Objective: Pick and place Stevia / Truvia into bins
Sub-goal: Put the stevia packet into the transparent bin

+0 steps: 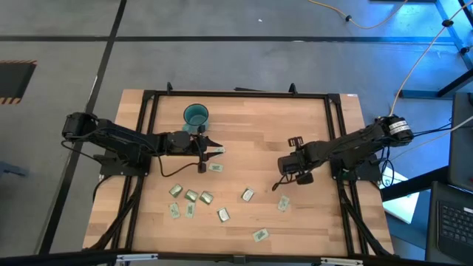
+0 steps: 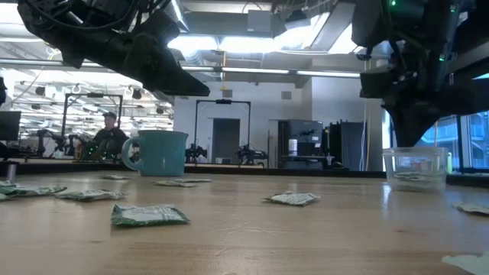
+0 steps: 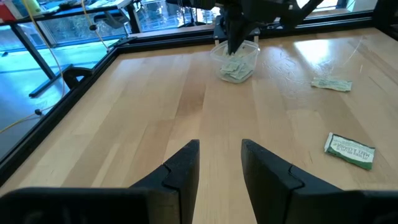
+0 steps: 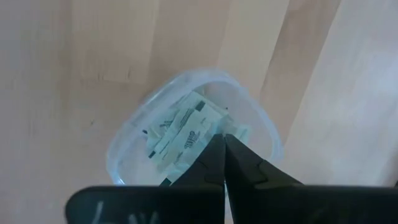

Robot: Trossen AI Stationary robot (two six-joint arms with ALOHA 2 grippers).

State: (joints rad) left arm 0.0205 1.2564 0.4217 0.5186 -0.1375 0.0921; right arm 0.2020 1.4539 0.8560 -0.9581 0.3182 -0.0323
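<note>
Several Stevia / Truvia sachets lie flat on the wooden table, most in a loose group (image 1: 191,196), with others scattered (image 1: 247,195) (image 1: 260,235). The teal cup (image 1: 196,115) stands upright near the far edge. My left gripper (image 3: 221,155) is open and empty, hovering just near-right of the teal cup, with a sachet (image 1: 220,151) beside its tips. My right gripper (image 4: 224,142) is shut, pointing down over the mouth of the clear cup (image 4: 193,146). That cup holds several sachets (image 4: 183,134). I cannot tell whether the tips touch them.
A black metal frame (image 1: 148,94) runs around the table. A green-and-white sachet (image 3: 350,149) and a paler one (image 3: 331,84) lie ahead of my left gripper, with bare wood between it and the clear cup (image 3: 235,62). A person (image 2: 109,130) sits far behind the table.
</note>
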